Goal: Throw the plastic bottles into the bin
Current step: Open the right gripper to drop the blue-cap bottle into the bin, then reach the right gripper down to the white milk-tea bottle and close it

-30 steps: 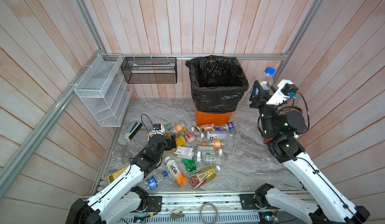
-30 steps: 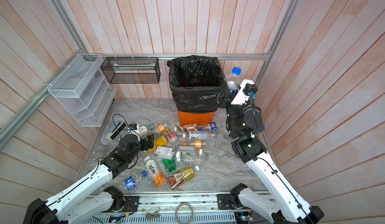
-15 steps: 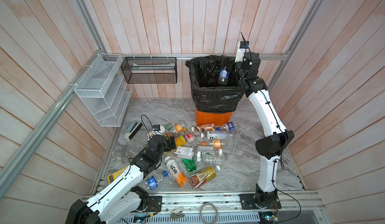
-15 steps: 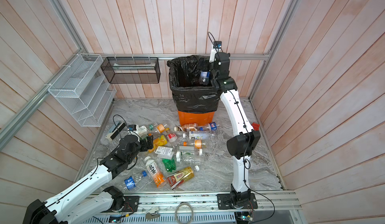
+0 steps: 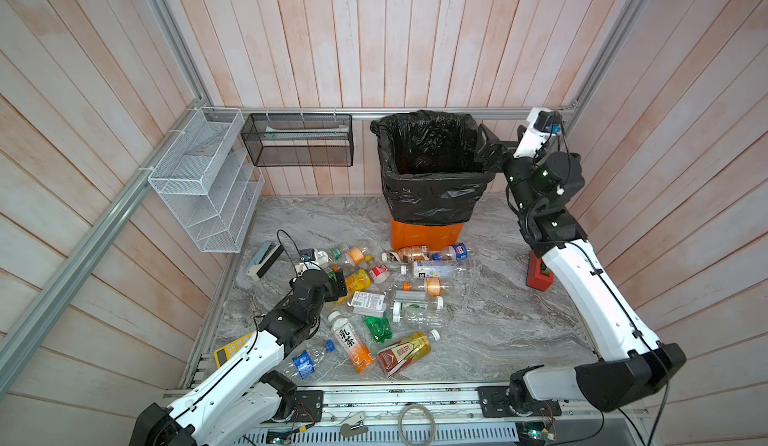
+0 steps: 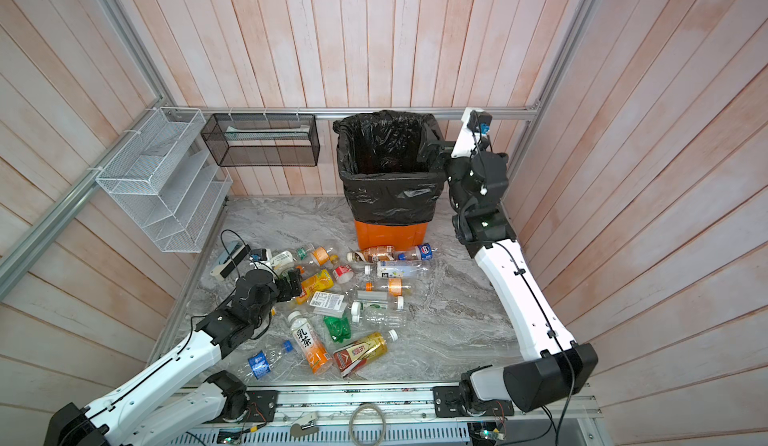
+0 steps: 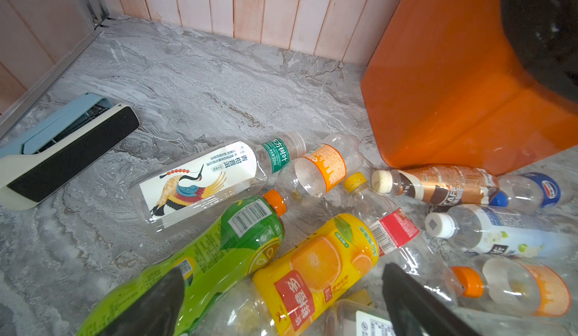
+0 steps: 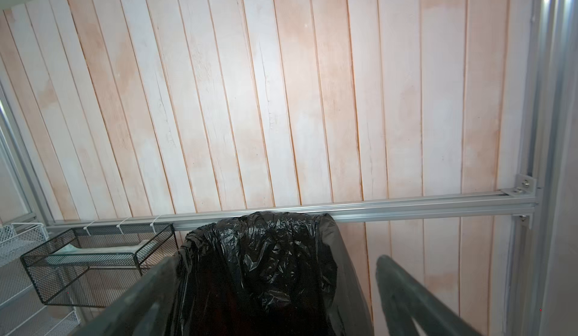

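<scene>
Our left fingers point(image 5: 337, 285) are spread wide and grip nothing. They hang low over the plastic bottles point(image 5: 432, 269) that lie scattered on the grey marbled surface point(image 5: 478, 327). In the left wrist view a yellow orange-juice bottle point(image 7: 316, 272) lies in the gap between the two fingers, and a green-labelled bottle point(image 7: 237, 247) lies just beside one of them. Whether either finger touches a bottle we cannot tell. Just past them lies a clear bottle with a white crane label point(image 7: 203, 181), and farther ahead a brown coffee bottle point(image 7: 444, 184) lies at the foot of the bin point(image 5: 428, 234). A pale blue and black device point(image 7: 62, 150) sits off to one side of these fingers, apart from the bottles.

Our right fingers point(image 5: 489, 149) are likewise parted and empty. They stand at the height of the bin's rim, right beside its outer edge, far above and well apart from the bottles on the surface. In the right wrist view the black bag point(image 8: 266, 256) folded over the rim fills the space between and ahead of the two fingers. The black wire-mesh basket point(image 8: 90, 268) hangs on the wall beyond one of them. The bag's inside is dark, and we cannot tell what lies in it. A red tape dispenser point(image 5: 538, 275) stands on the surface well below the right fingers.
</scene>
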Controlling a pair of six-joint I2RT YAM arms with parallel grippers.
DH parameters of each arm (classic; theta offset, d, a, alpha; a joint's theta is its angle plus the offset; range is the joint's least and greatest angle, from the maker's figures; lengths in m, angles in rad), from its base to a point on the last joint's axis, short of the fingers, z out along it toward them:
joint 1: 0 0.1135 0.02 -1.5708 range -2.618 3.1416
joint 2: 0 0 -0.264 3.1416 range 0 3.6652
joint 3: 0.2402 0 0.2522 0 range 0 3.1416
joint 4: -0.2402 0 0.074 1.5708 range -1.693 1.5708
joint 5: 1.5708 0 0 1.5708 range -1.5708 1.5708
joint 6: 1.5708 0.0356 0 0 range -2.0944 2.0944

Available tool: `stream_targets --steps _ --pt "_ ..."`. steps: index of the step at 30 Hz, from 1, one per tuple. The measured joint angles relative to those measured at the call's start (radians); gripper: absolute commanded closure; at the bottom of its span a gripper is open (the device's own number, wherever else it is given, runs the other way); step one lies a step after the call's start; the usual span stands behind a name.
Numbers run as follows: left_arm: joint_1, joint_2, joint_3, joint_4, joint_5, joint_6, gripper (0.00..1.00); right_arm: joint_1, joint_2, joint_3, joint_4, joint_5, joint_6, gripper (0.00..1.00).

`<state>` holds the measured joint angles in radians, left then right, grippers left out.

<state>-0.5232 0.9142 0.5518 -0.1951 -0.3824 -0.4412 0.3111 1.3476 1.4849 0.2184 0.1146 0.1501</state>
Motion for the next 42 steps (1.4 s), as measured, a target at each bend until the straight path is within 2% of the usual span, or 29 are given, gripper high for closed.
stream_targets --steps 9,18,22,28,36,42 --pt "0.045 0.057 0.005 -0.004 0.037 0.031 0.0 -0.066 -0.1 -0.372 0.049 0.019 0.058 0.01" --pt "-0.056 0.103 0.033 0.0 0.071 0.108 0.0 -0.112 -0.227 -0.661 0.042 0.019 0.149 0.01" --pt "-0.056 0.107 0.039 0.001 0.062 0.101 0.0 -0.119 -0.26 -0.77 0.047 -0.058 0.153 0.03" --pt "-0.056 0.095 0.037 0.012 0.056 0.063 0.0 -0.11 -0.277 -0.83 0.02 -0.18 0.108 0.04" --pt "-0.056 0.087 0.035 0.015 0.033 0.002 0.0 0.008 -0.312 -0.869 0.005 -0.224 0.051 0.06" --pt "-0.056 0.082 0.035 0.015 0.015 -0.02 0.0 0.188 -0.265 -0.858 -0.015 -0.186 0.045 0.12"
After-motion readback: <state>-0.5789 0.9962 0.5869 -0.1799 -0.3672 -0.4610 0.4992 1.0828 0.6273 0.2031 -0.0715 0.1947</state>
